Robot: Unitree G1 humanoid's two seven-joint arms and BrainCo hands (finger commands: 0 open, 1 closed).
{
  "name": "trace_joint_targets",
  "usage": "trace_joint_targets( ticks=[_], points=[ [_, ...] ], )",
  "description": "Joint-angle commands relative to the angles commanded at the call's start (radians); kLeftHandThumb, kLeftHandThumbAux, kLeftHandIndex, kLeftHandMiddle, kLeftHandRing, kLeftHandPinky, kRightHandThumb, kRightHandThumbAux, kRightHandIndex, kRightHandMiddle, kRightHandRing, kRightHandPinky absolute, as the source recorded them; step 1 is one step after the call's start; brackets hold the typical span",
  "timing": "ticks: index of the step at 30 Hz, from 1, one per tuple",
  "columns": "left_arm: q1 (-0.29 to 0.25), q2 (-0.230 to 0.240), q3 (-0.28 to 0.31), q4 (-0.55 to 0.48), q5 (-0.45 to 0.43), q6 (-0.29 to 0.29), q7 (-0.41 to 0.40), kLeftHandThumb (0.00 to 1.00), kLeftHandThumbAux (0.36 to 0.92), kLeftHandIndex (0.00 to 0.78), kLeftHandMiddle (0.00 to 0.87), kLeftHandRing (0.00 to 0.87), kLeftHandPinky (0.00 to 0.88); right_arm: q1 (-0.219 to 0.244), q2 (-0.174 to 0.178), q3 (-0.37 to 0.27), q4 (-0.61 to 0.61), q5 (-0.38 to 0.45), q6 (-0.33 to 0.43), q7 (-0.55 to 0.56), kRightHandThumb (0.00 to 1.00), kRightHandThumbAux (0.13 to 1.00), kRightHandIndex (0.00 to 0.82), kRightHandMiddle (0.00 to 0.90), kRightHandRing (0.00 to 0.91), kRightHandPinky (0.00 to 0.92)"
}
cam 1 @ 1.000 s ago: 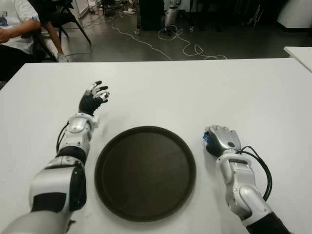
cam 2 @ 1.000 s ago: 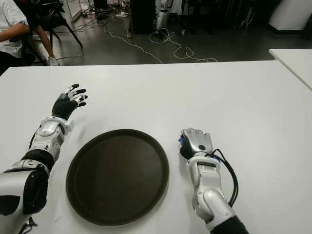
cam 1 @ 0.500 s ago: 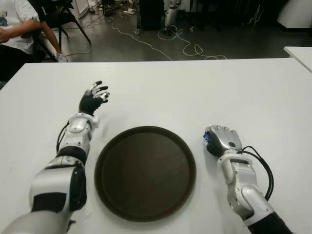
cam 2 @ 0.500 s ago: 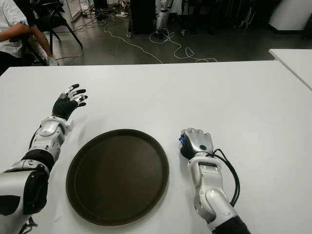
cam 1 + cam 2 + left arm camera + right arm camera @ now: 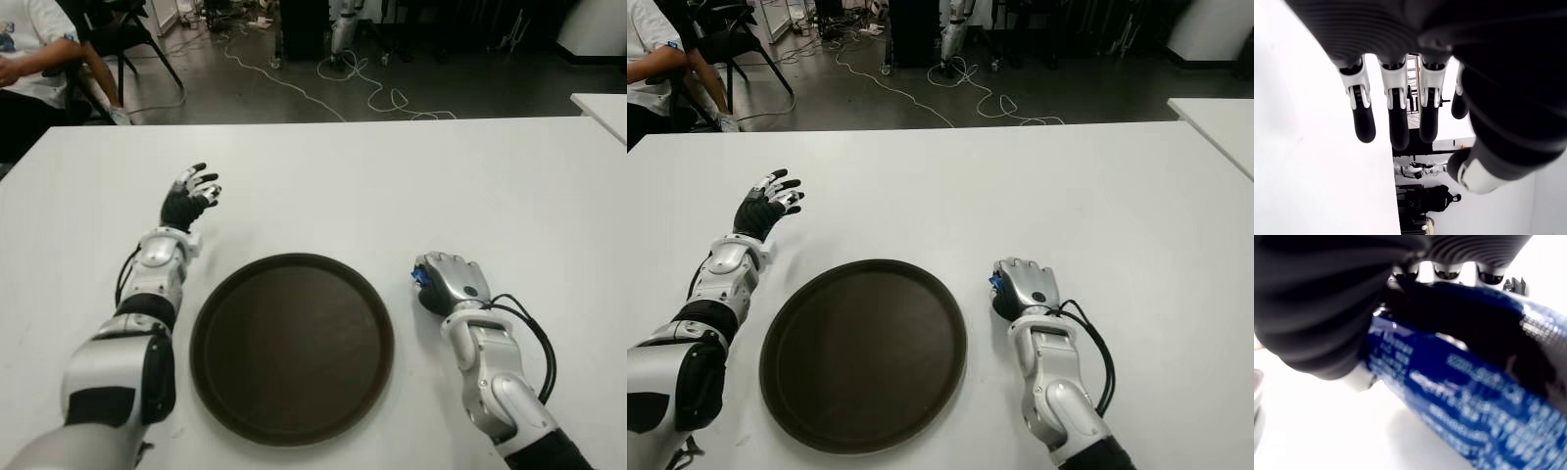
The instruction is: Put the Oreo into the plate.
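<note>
Blue wrapper: the Oreo [image 5: 1469, 396] packet sits inside your right hand [image 5: 449, 282], fingers curled over it; in the eye views only a blue edge shows at the hand's plate-facing side.
Right hand position: low over the desk [image 5: 392, 186], just beside the plate's right rim, not above it; you cannot tell whether the packet has cleared the desk.
Change: compared with a second ago, your right hand and forearm have crept only slightly, a touch toward you and outward. Packet was already enclosed then.
Meaning: grasp looks settled, but the carry toward the plate has not really begun. You likely still owe a lift and a short leftward move.
Left hand [image 5: 187, 202]: fingers spread and holding nothing, beyond the plate's left rim; unchanged over the second.
Plate [image 5: 235, 411]: dark, round, raised rim, between your two arms. Nothing in it.
Background: a person [image 5: 29, 59] sits past the desk's far left corner.
</note>
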Motion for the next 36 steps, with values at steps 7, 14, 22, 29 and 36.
trace_joint_targets(
  ticks=[7, 14, 22, 29, 36],
  points=[
    [0.001, -0.001, -0.002, 0.000, 0.002, -0.002, -0.005, 0.005, 0.726, 0.129, 0.220, 0.228, 0.237, -0.003, -0.012, 0.007, -0.020, -0.010, -0.004, 0.006, 0.691, 0.730, 0.428, 0.681, 0.684, 0.670],
    [-0.002, 0.000, -0.002, 0.002, 0.002, 0.002, -0.008, 0.001, 0.736, 0.130, 0.220, 0.224, 0.229, -0.008, -0.018, 0.004, -0.053, -0.016, -0.003, 0.027, 0.692, 0.730, 0.428, 0.688, 0.691, 0.676],
    [-0.003, 0.001, -0.004, 0.004, 0.004, 0.006, -0.013, 0.000, 0.736, 0.132, 0.217, 0.219, 0.223, -0.014, -0.029, -0.001, -0.083, -0.027, -0.021, 0.038, 0.692, 0.730, 0.428, 0.684, 0.687, 0.673],
    [-0.003, 0.001, -0.004, 0.005, 0.004, 0.003, -0.018, 0.000, 0.726, 0.127, 0.211, 0.219, 0.222, -0.029, -0.040, -0.002, -0.091, -0.043, -0.033, 0.041, 0.692, 0.729, 0.428, 0.666, 0.670, 0.659],
    [-0.002, 0.000, -0.004, 0.005, 0.004, 0.000, -0.022, 0.004, 0.732, 0.126, 0.213, 0.222, 0.233, -0.050, -0.047, 0.000, -0.109, -0.060, -0.042, 0.059, 0.691, 0.730, 0.428, 0.667, 0.667, 0.654]
  ],
)
